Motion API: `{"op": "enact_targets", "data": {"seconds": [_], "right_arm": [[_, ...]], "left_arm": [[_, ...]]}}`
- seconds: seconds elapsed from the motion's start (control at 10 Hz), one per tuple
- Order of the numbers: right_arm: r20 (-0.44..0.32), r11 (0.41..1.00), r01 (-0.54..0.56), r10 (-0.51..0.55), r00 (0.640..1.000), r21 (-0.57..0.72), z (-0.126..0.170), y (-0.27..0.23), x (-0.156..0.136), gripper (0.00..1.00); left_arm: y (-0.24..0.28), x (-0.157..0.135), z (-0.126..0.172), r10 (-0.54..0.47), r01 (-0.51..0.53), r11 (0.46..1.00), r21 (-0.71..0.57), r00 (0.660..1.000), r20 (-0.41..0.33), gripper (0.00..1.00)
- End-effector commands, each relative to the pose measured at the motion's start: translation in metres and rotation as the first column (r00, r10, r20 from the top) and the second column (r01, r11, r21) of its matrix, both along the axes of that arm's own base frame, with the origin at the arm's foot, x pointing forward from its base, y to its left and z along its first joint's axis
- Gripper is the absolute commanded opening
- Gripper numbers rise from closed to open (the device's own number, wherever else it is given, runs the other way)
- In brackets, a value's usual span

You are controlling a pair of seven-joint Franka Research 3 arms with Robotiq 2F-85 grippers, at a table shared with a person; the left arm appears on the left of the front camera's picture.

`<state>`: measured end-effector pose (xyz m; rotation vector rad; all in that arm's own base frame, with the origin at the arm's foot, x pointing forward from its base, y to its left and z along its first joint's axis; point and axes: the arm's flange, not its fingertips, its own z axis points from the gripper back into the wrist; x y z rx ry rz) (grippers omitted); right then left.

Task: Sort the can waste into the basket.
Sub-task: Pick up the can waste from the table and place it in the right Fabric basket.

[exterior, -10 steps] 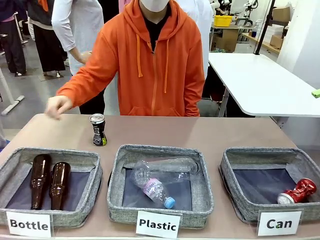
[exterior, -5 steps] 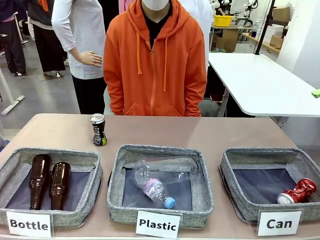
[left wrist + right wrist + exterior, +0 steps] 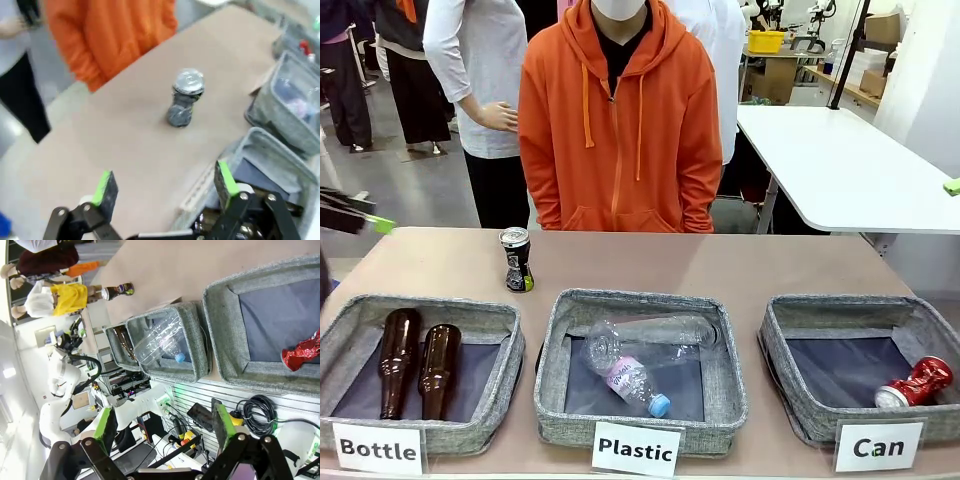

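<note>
A black-and-silver can [image 3: 517, 260] stands upright on the table, just behind the "Bottle" basket. A crushed red can [image 3: 917, 382] lies in the right corner of the "Can" basket [image 3: 840, 310]. My left gripper [image 3: 378, 224] enters at the far left edge, above the table and left of the upright can. In the left wrist view that gripper [image 3: 165, 184] is open and empty, with the can [image 3: 185, 97] ahead of it and apart. My right gripper [image 3: 162, 422] is open and empty, high up, away from the "Can" basket [image 3: 220, 340] holding the red can [image 3: 302, 352].
The "Bottle" basket [image 3: 350, 325] holds two brown bottles [image 3: 418, 368]. In the middle, the "Plastic" basket [image 3: 560, 330] holds clear plastic bottles [image 3: 640, 365]. A person in an orange hoodie [image 3: 620, 130] stands at the far edge, hands off the table.
The person has drawn the hand back from the table's left and stands upright. My left gripper has come into the front view at the left edge.
</note>
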<state>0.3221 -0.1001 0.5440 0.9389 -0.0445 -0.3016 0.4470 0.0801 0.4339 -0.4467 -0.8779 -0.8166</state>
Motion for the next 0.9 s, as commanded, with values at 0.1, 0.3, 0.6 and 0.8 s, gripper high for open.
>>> {"op": "enact_targets", "data": {"seconds": [0.1,0.3,0.6,0.8], "right_arm": [[0.006,1.000,-0.018,0.018,1.000,-0.013,0.002,-0.005,0.000,1.00],[0.006,1.000,-0.018,0.018,1.000,-0.013,0.002,-0.005,0.000,1.00],[0.006,1.000,-0.018,0.018,1.000,-0.013,0.002,-0.005,0.000,1.00],[0.006,1.000,-0.018,0.018,1.000,-0.013,0.002,-0.005,0.000,1.00]], "left_arm": [[-0.035,0.031,-0.039,-0.083,0.081,0.997,0.019,0.977,0.199,1.00],[-0.041,0.020,-0.028,-0.101,0.097,0.995,0.038,0.990,0.102,1.00],[-0.041,0.020,-0.028,-0.101,0.097,0.995,0.038,0.990,0.102,1.00],[-0.044,0.048,-0.042,-0.309,0.311,0.950,0.009,0.941,0.139,1.00]]}}
